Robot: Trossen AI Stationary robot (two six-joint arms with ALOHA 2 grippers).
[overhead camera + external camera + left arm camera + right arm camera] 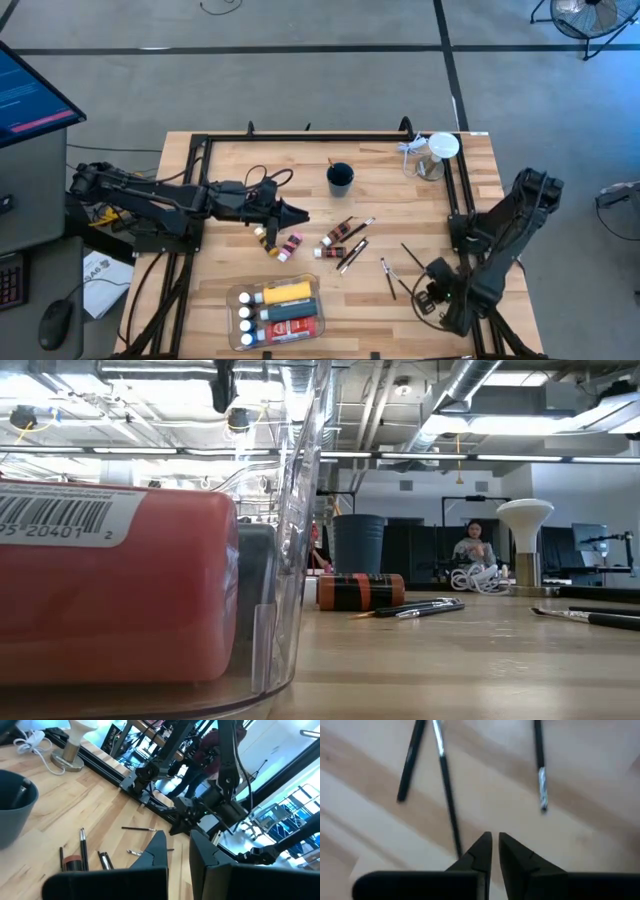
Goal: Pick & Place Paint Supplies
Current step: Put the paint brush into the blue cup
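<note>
Well, closest to us at the front of the table sits a clear tray [232, 300]. It holds a yellow bottle [287, 292], a red tube [110, 600] and some small bottles with white caps [246, 318].

Next, over on the right side, we see the right gripper [493, 842] low above the wood. Its jaws are almost closed, with just a thin gap, and we see nothing between them. One thin brush [447, 795] lies on the table just beside the tip of one finger. Two more brushes [540, 770] lie near it, apart from each other.

A bit farther back, in the middle of the table, lie more small tubes [340, 235] and a few dark brushes [352, 255]. Another few tubes [283, 245] lie just to their left.

Above those tubes hangs the left gripper [303, 214]. Its jaws are closed and hold nothing.

Farther back stands a dark cup [340, 178]. At the far right corner stands a lamp [437, 155] with a white bulb.

Way off in the room, a person [472, 545] sits.
</note>
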